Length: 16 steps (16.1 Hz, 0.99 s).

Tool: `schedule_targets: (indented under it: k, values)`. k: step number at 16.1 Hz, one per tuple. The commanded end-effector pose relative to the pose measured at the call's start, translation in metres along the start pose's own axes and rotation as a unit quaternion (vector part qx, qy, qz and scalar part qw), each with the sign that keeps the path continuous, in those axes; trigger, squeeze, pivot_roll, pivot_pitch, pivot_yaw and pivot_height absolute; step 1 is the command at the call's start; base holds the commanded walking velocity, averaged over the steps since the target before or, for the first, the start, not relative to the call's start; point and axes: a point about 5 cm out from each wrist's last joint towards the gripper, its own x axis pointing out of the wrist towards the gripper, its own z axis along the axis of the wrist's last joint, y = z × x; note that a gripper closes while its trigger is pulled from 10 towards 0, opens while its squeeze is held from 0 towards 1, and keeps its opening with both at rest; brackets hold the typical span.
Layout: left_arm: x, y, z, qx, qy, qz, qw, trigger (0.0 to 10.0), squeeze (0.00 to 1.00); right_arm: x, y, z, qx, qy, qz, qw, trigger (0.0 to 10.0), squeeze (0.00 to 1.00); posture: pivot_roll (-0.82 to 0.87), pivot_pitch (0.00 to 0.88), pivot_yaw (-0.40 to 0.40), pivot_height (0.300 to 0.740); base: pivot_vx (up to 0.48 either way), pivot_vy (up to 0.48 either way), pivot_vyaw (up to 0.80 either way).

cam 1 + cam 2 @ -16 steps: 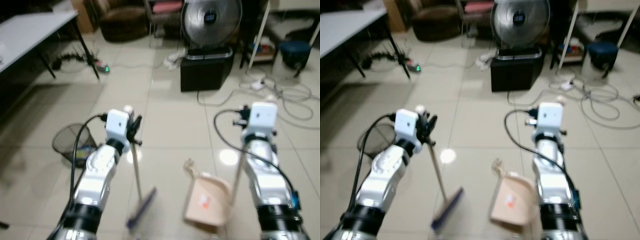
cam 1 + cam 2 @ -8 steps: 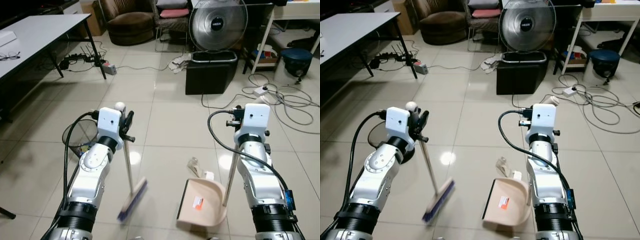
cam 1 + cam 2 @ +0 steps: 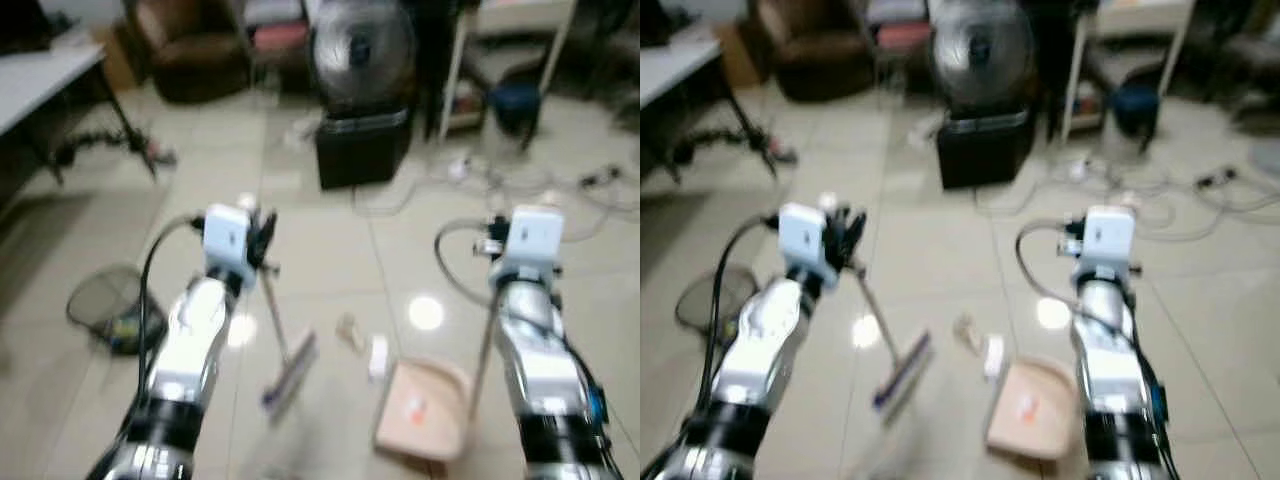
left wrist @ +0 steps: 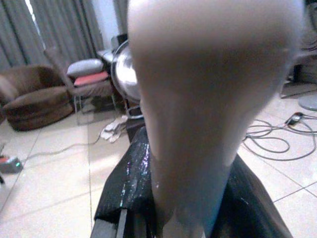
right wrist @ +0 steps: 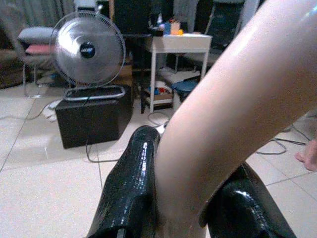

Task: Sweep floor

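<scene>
While left gripper clamps broom, right gripper clamps dustpan handle; risk: brush flicks debris past pan.

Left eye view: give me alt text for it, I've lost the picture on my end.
Blurred head view of a tiled floor: the left gripper holds a broom by its handle, the right gripper holds the handle of a beige dustpan. Two small bits of litter lie between them; a mesh bin stands far left.
</scene>
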Motion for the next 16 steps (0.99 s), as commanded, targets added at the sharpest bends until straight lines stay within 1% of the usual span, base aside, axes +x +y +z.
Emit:
schedule_targets:
  k: [1, 11, 12, 13, 14, 15, 16]
  values:
    - [0.0006, 0.0119, 0.006, 0.019, -0.009, 0.014, 1.0, 10.0, 0.0, 0.0022, 0.0134, 0.015, 0.016, -0.027, 0.02, 0.999, 10.0, 0.0, -0.05, 0.009, 0.097, 0.74, 0.398, 0.0, 0.0]
    - [0.0006, 0.0123, 0.0034, 0.021, -0.01, 0.018, 1.0, 10.0, 0.0, 0.0011, 0.0127, 0.0142, 0.012, -0.03, 0.019, 0.999, 10.0, 0.0, -0.05, 0.0, 0.099, 0.74, 0.399, 0.0, 0.0]
    - [0.0007, 0.013, 0.0029, 0.022, -0.009, 0.02, 1.0, 10.0, 0.0, 0.0015, 0.0148, 0.0131, -0.012, -0.029, 0.032, 0.999, 10.0, 0.0, -0.05, 0.008, 0.097, 0.74, 0.401, 0.0, 0.0]
    - [0.0005, 0.0133, 0.0026, 0.022, -0.008, 0.022, 0.999, 10.0, 0.0, 0.0018, 0.0169, 0.0121, -0.032, -0.028, 0.041, 0.998, 10.0, 0.0, -0.05, 0.008, 0.097, 0.74, 0.401, 0.0, 0.8]
    - [0.0003, 0.0135, 0.0023, 0.022, -0.007, 0.023, 0.999, 10.0, 0.0, 0.0017, 0.0177, 0.0118, -0.037, -0.029, 0.042, 0.998, 10.0, 0.0, -0.05, 0.008, 0.097, 0.74, 0.405, 0.0, 0.8]
    - [0.0002, 0.0135, 0.0021, 0.022, -0.007, 0.024, 0.999, 10.0, 0.0, 0.0016, 0.0173, 0.0113, -0.033, -0.028, 0.038, 0.998, 10.0, 0.0, -0.05, 0.008, 0.097, 0.74, 0.401, 0.0, 0.8]
    - [0.0002, 0.0135, 0.0019, 0.022, -0.006, 0.024, 0.999, 10.0, 0.0, 0.0013, 0.0152, 0.0107, -0.02, -0.027, 0.03, 0.999, 10.0, 0.0, -0.05, 0.008, 0.097, 0.74, 0.405, 0.0, 0.0]
